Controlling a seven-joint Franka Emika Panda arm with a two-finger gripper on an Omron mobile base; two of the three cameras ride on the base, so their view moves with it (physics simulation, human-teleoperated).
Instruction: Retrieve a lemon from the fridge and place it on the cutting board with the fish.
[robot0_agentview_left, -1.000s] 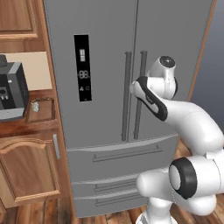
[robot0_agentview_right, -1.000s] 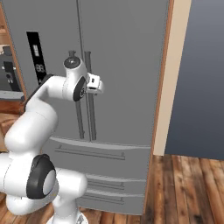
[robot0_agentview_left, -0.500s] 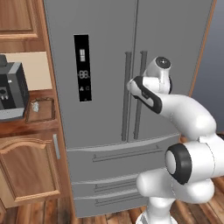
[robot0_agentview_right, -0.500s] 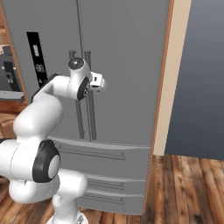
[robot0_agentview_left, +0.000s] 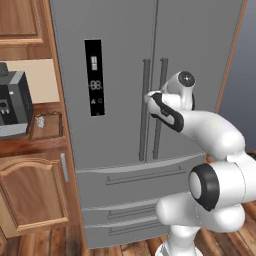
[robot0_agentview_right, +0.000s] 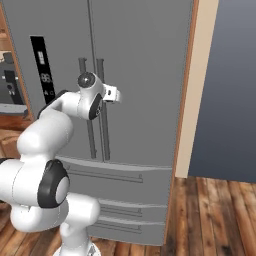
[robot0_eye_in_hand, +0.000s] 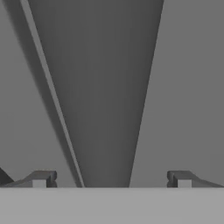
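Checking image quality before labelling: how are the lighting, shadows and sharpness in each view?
Left base view: flat, even light on the tall grey fridge, no glare, slightly soft. Right base view: same, sharp enough. Hand view: the fridge's vertical bar handle is a blurred dark band with shading between the open gripper tips.

Cutting board (robot0_agentview_left: 46, 126) on counter (robot0_agentview_left: 30, 142) left of fridge (robot0_agentview_left: 125, 75), coffee machine (robot0_agentview_left: 12, 102) further left.

arm: raised, reaching forward | claw (robot0_eye_in_hand: 111, 179): jaws wide apart
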